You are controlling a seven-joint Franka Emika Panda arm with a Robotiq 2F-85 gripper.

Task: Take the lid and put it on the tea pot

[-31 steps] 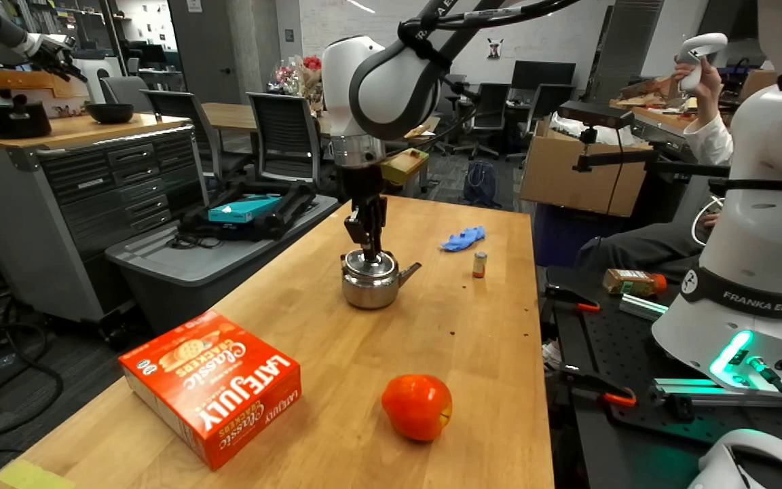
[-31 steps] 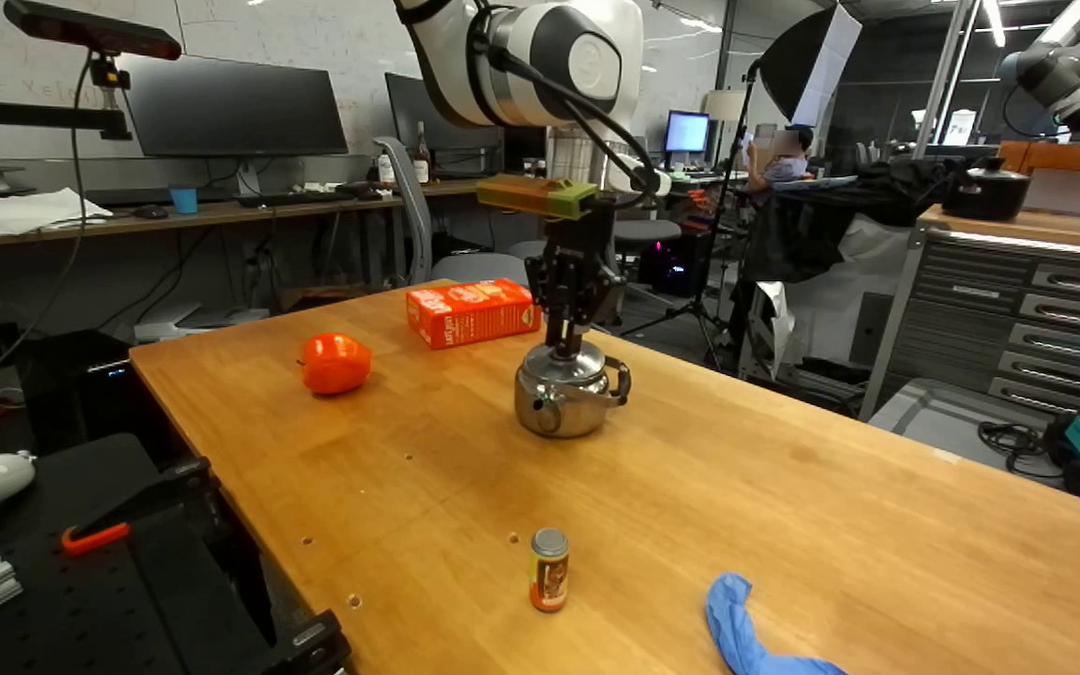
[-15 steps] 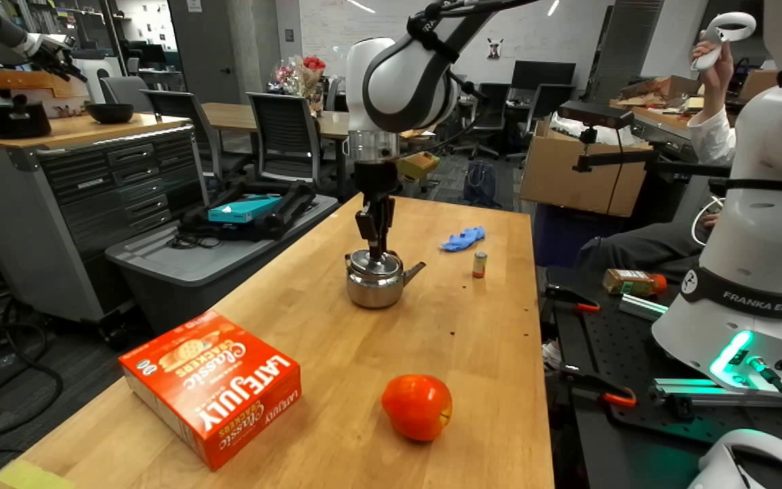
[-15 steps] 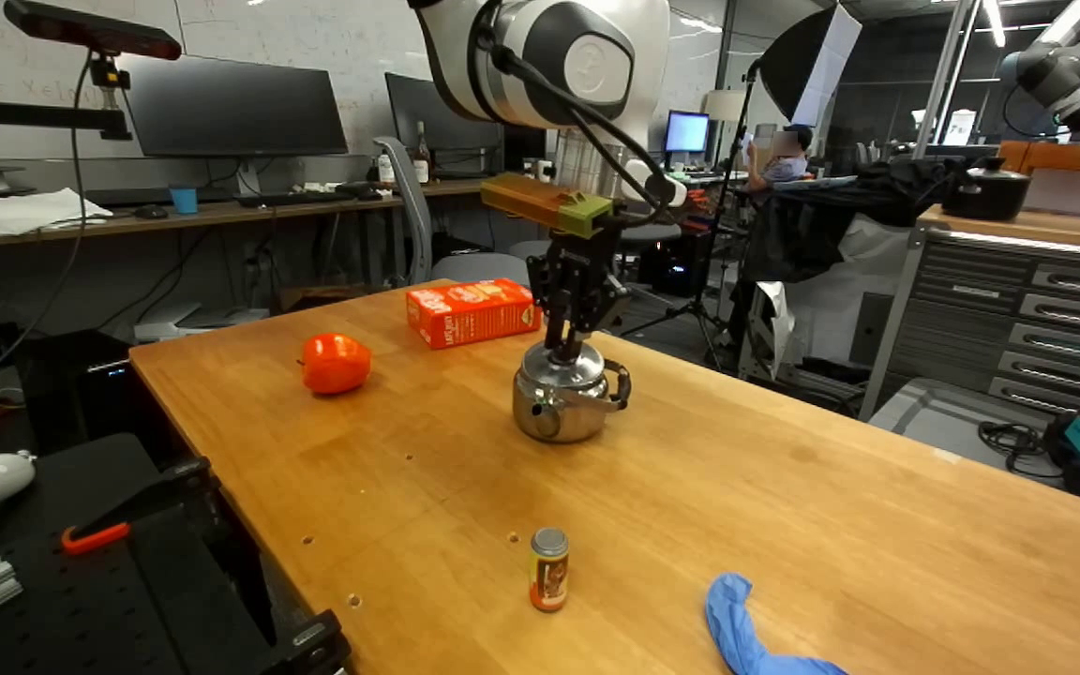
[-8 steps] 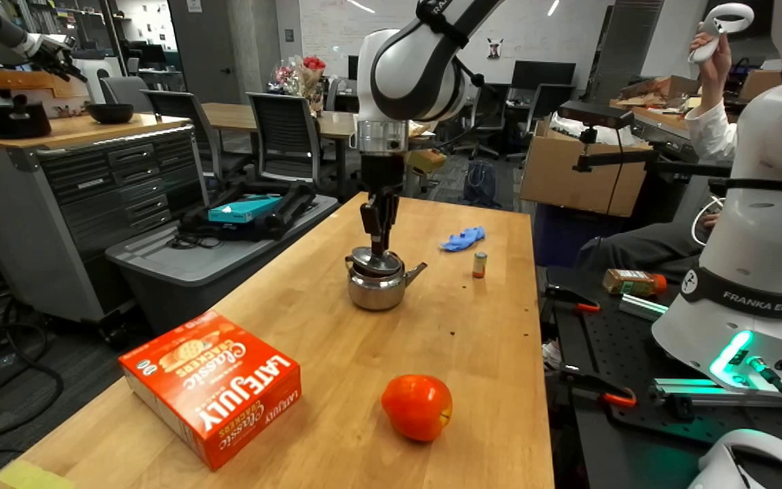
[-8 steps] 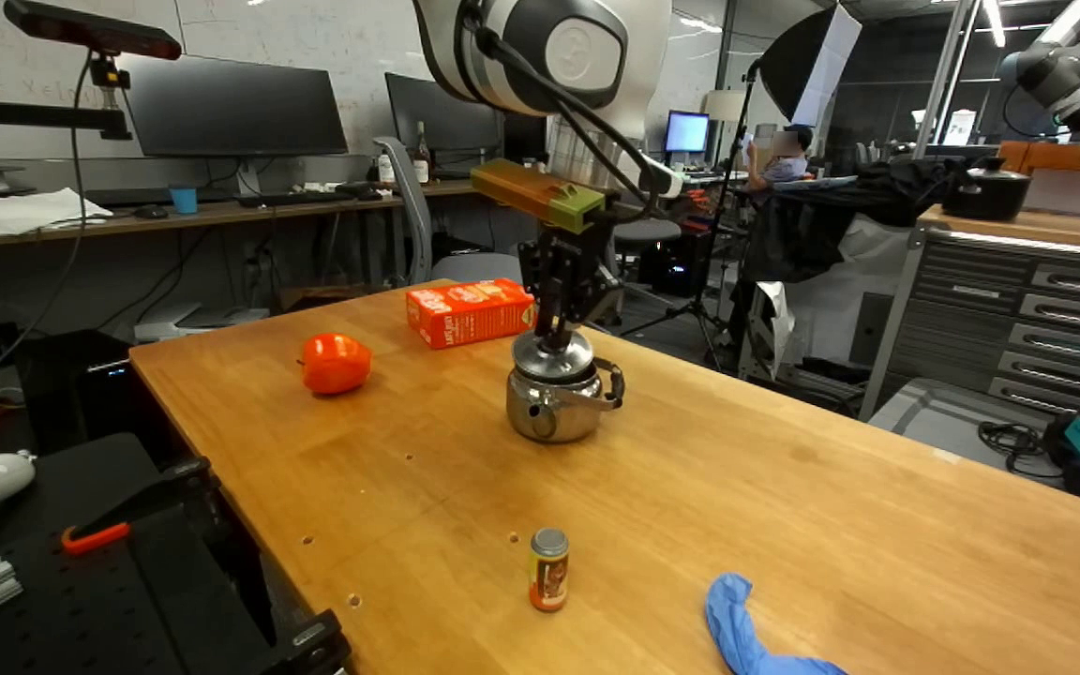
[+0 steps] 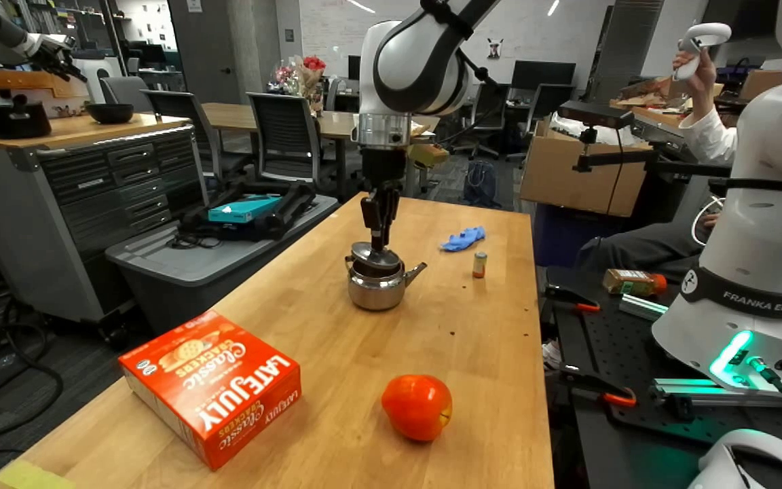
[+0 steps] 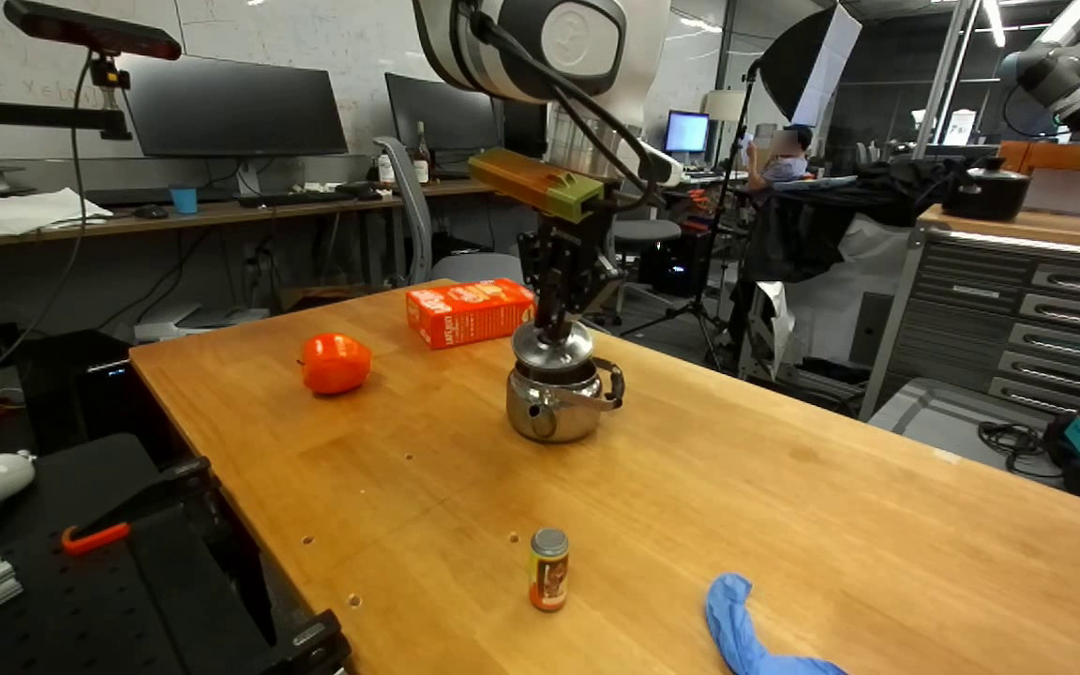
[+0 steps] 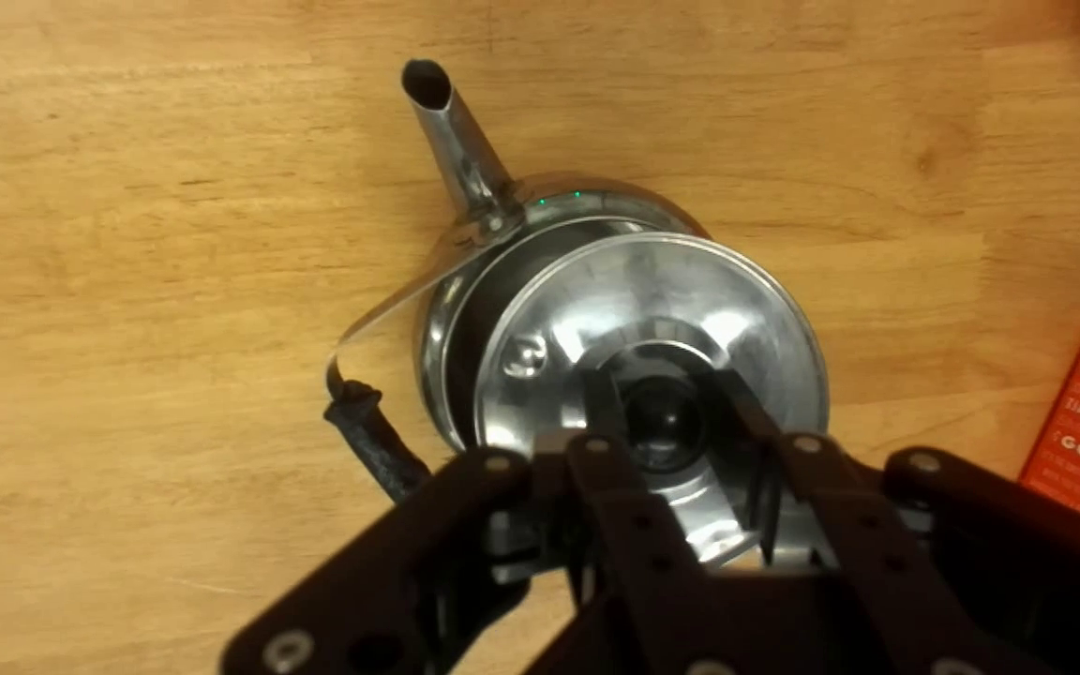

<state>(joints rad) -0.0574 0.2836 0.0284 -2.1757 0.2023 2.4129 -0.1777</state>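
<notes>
The silver lid (image 7: 373, 256) hangs slightly tilted just over the tea pot (image 7: 376, 292), with a dark gap between them in both exterior views. My gripper (image 8: 555, 331) points down, shut on the lid's dark knob (image 9: 667, 427). In the wrist view, the lid (image 9: 671, 281) sits off-centre over the pot (image 9: 587, 195), and a dark crescent of the opening shows on the spout side. The pot's spout (image 9: 465, 155) and black handle (image 9: 376, 441) are both visible there. Whether the lid's rim touches the pot anywhere, I cannot tell.
On the wooden table (image 8: 427, 525) are a red cracker box (image 7: 214, 380), an orange-red ball-like fruit (image 7: 418, 407), a small can (image 8: 549, 570) and a blue glove (image 7: 464, 239). A grey bin (image 7: 187, 261) stands beside the table's edge.
The gripper has risen with the lid, and a gap has opened between lid and pot. Earlier, the pot shifted slightly along the table while the lid lay on it.
</notes>
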